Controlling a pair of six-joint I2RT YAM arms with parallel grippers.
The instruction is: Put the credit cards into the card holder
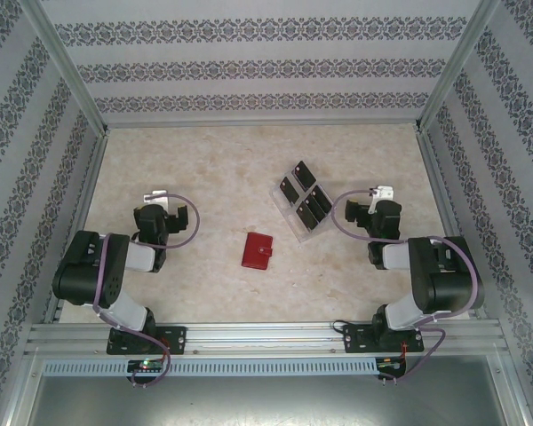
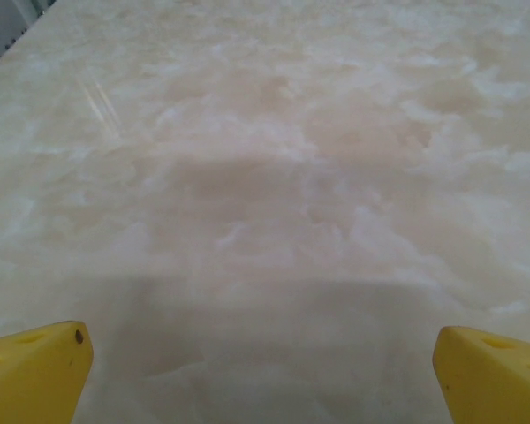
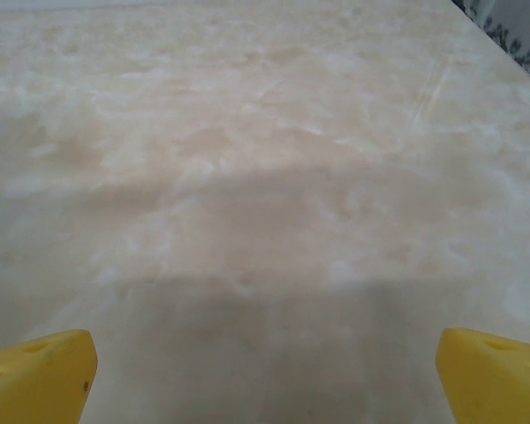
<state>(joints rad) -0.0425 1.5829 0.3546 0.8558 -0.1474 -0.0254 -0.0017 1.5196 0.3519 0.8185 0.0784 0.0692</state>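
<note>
left tool [image 1: 157,197]: jaws spread wide with nothing between them. It sits low over the left part of the bench [image 1: 213,293], well apart from the task items.
left fingertips [image 2: 35,371]: yellow, at the bottom corners of the left wrist view. Bare marbled bench surface lies between and ahead of them.
right tool [image 1: 380,193]: jaws spread wide and empty. It is on the right side of the bench, near the right end of the tray but not touching it.
right fingertips [image 3: 499,375]: yellow, wide apart in the right wrist view, over plain bench surface.
card holder [image 1: 258,251]: red and folded shut. It lies flat mid-bench between the two arms, nearer the front edge than the tray.
credit cards [image 1: 304,200]: several small black rectangles laid out on the tray. Exact count is hard to tell from the top view.
tray [image 1: 295,232]: clear plastic, set diagonally. It sits just behind and to the right of the card holder, with a gap between them.
cards vs holder: all visible cards are on the tray.
surround: patterned wall panels [image 1: 249,71] on three sides and an aluminium rail [image 1: 266,335] along the near edge.
</note>
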